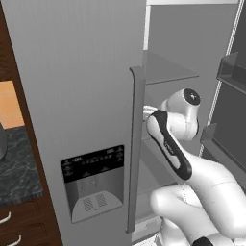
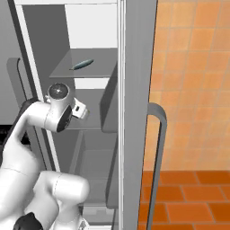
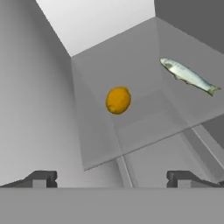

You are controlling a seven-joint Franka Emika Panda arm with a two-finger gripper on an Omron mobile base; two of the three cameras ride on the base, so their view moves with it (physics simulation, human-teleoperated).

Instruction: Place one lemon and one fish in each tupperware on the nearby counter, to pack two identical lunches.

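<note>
Fingers (image 3: pixel 113 179) spread, apparently short of lemon (image 3: pixel 118 99)

The arm (image 1: pixel 192 158) consists of glossy white rounded links with black joint bands, a round dark end cap, and dark pincer (image 3: pixel 112 178) fingertips (image 3: pixel 43 178).

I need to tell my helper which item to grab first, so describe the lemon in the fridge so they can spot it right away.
Look inside the open fridge, at the grey shelf seen in the hand view. The lemon lies toward one end of that shelf, apart from the fish at the other end. It is the small, round, orange-yellow thing, whereas its neighbour is long, slim and silvery.
</note>
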